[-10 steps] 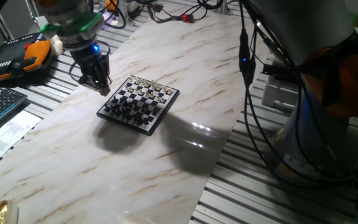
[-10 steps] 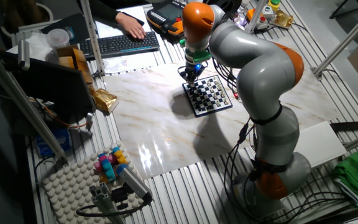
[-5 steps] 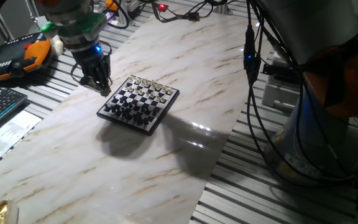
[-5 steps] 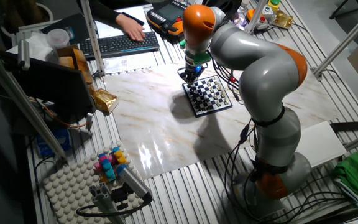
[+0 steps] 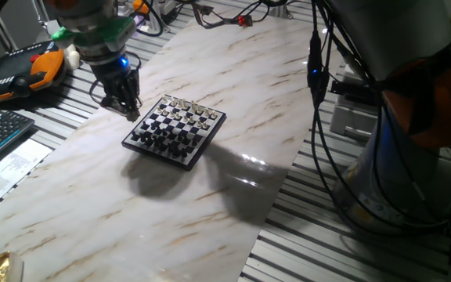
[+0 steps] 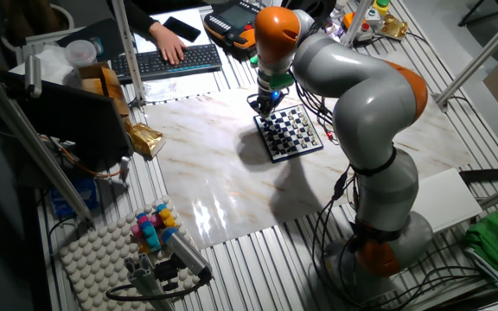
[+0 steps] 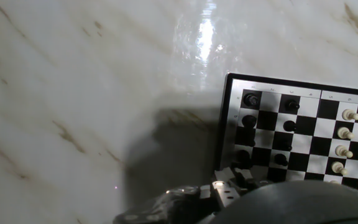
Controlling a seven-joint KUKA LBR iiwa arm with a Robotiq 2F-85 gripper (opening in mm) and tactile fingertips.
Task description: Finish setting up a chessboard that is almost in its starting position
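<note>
— Where was the chessboard (image 5: 175,130) at that point?

— It lay flat on the marble surface (image 5: 210,70), towards the far edge as one fixed view showed it, with dark pieces on one side and pale ones on the other. It had not shifted across the last second.

— And what had changed, then?

— Very little on my side. My end effector (image 5: 124,103) had stayed still over the previous second and hung just beside the board's corner, above the bare marble. The hand view showed the board's dark rim (image 7: 224,118) and the two nearest files of black pieces off to the right.

— Were your fingers open or closed?

— I could not tell; the tips were too small and dark in both fixed views, and the hand view did not show them clearly. I saw no piece between them.

— Anything further out?

— Someone's hand (image 6: 164,41) had moved along the keyboard (image 6: 167,60) beyond the far edge.

— What did that mean for the job?

— I judged that no piece had been placed in that second, so the setup was no nearer done.
</note>
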